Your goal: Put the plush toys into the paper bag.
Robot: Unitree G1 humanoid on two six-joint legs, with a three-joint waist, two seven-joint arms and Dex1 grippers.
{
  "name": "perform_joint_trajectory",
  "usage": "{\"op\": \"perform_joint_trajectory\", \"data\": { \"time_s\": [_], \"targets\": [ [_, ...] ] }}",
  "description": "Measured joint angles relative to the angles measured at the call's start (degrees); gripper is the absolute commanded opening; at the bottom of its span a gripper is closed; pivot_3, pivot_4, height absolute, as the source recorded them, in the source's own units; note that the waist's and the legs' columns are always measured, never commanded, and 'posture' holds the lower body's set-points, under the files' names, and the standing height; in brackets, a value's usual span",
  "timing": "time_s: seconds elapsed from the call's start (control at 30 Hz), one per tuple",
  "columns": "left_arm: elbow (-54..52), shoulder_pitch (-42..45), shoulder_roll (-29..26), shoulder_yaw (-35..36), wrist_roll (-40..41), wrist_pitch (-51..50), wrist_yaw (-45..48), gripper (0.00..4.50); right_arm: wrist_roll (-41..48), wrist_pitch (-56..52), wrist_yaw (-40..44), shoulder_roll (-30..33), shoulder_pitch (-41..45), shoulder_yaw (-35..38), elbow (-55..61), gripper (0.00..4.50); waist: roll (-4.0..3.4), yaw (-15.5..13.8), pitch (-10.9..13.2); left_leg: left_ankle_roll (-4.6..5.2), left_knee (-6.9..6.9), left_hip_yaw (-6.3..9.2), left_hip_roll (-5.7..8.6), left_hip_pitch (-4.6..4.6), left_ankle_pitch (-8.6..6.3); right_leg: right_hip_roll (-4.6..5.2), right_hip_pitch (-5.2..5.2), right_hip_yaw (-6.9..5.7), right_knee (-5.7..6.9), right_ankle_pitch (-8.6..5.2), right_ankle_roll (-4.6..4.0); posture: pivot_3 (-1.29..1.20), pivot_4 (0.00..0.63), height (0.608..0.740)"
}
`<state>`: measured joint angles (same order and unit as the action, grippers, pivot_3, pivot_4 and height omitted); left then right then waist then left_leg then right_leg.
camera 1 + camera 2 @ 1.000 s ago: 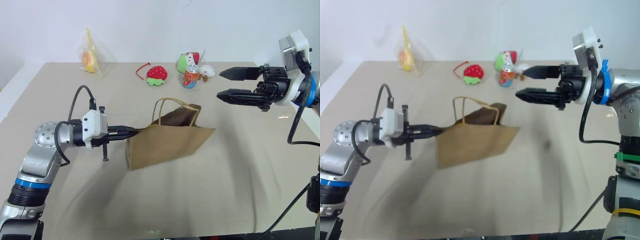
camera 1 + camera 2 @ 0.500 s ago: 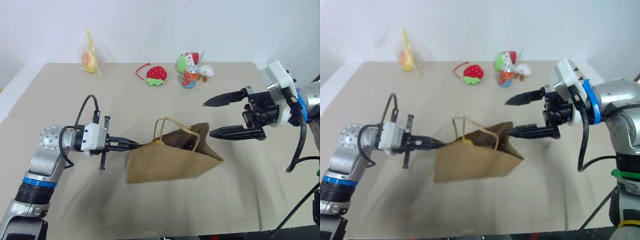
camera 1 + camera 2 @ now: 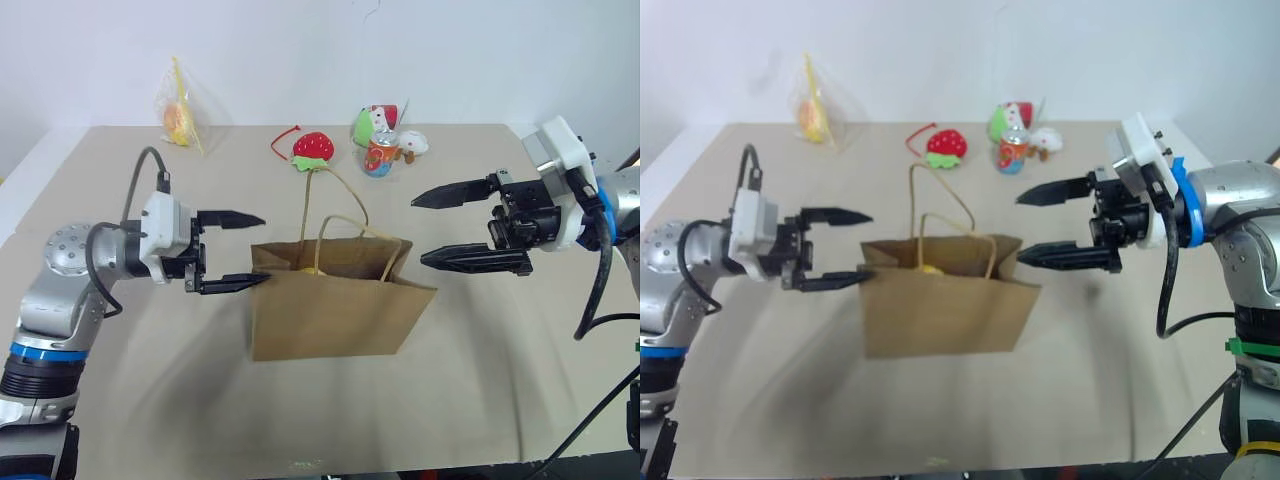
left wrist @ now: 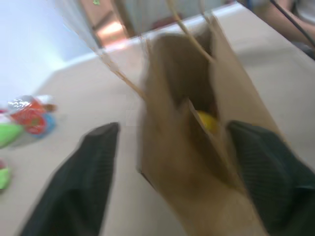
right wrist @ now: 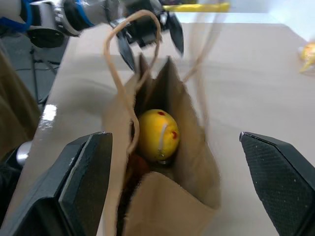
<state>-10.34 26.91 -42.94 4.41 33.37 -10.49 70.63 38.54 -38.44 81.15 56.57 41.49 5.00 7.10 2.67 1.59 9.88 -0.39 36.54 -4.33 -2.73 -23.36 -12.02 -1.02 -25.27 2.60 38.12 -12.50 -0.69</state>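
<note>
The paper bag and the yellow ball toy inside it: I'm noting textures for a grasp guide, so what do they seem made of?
Paper bag: looks like matte brown kraft paper, with creased, stiff walls and twisted cord handles. Yellow ball toy: apparently soft fabric plush, smooth and dull, with a stitched seam line and small red marks.

The surface (image 3: 480,390) is seen from above and behind by both eye views, angled forward and down, with the paper bag (image 3: 340,305) near centre and the far wall at 12 o'clock. The same bag is seen at close range in both wrist views, from opposite ends, its open mouth being looked into from the right wrist.
</note>
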Motion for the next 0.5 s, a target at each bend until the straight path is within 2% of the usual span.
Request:
{"op": "perform_joint_trajectory", "data": {
  "time_s": [0.03, 0.17, 0.27, 0.47, 0.5],
  "targets": [
    [-3.1, -1.1, -0.5, 1.8, 2.1, -4.4, -3.8, 4.09, -0.7, 1.1, -0.3, -0.1, -0.4, 0.2, -1.8, 4.5, 0.01, 0.1, 0.0, 0.0, 0.0, 0.0, 0.0, 0.0, 0.0, 0.02, 0.0, 0.02, 0.0, 0.0, 0.0, 0.0, 0.15, 0.74],
    [-8.8, -4.4, -1.7, 6.5, 5.5, -11.6, -10.6, 4.09, -2.7, 4.2, -0.4, -0.1, -1.6, 0.5, -5.3, 4.5, 0.0, 0.1, 0.0, 0.0, 0.01, 0.01, 0.0, 0.05, 0.0, 0.01, 0.03, 0.01, 0.01, 0.0, 0.0, 0.0, 0.15, 0.74],
    [-10.0, -7.6, -3.0, 9.0, 5.3, -14.1, -14.0, 4.09, -3.2, 5.4, -0.3, -0.1, -2.7, 0.6, -7.2, 4.5, 0.0, 0.2, 0.0, -0.01, 0.0, 0.01, -0.01, 0.06, 0.01, -0.01, 0.01, 0.0, 0.03, 0.01, -0.02, 0.0, 0.15, 0.74],
    [-2.8, -8.7, -4.8, 9.6, -0.4, -11.8, -14.6, 4.09, -4.9, 8.6, 0.1, -0.7, -2.5, 0.6, -11.7, 4.5, 0.0, 0.2, 0.0, -0.01, 0.01, -0.05, -0.01, 0.15, 0.01, -0.07, 0.04, 0.0, 0.04, 0.05, -0.06, 0.0, 0.15, 0.74],
    [1.7, -8.7, -4.8, 8.7, -3.8, -9.3, -15.0, 4.09, -6.4, 10.7, 0.3, -1.4, -2.3, 0.2, -14.9, 4.5, 0.0, 0.2, 0.0, -0.01, 0.01, -0.08, 0.0, 0.14, 0.01, -0.06, 0.04, 0.01, 0.04, 0.05, -0.07, 0.0, 0.15, 0.74]
  ]
}}
